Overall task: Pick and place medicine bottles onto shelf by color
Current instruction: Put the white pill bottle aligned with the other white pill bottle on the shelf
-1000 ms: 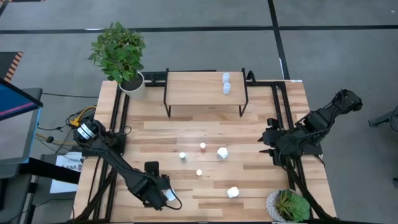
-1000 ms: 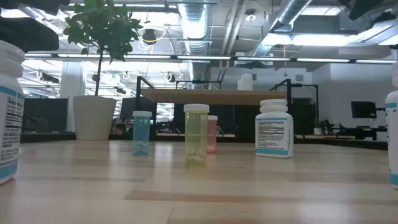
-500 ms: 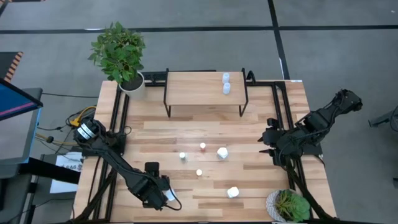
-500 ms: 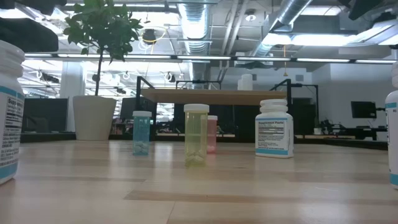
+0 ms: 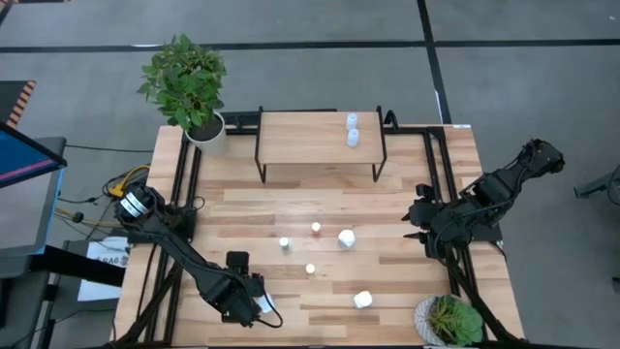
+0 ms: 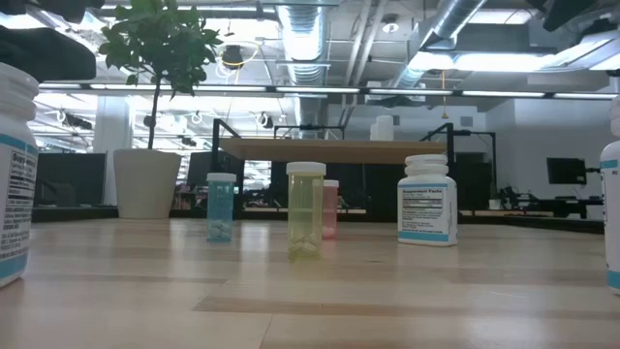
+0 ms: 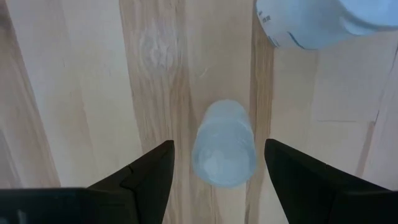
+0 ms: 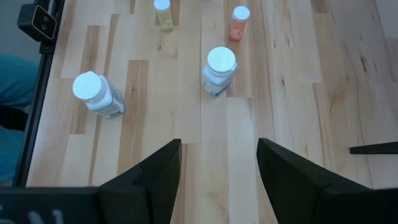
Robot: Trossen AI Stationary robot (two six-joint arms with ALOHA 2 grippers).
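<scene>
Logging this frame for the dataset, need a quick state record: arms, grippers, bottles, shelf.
left gripper: open, straddling a small pale bottle near the table's front left, not yet closed on it
right gripper: open, holds nothing, waiting over the table's right edge
shelf: at the table's back, two white bottles on its right end
loose bottles on table: blue vial, yellow vial, pink vial, white bottle with blue-green label, another white bottle near the front
plants: one pot back left, one front right

No visible change vs earlier: arms, bottles, shelf (image 5: pixel 320 136) all same pos.
</scene>
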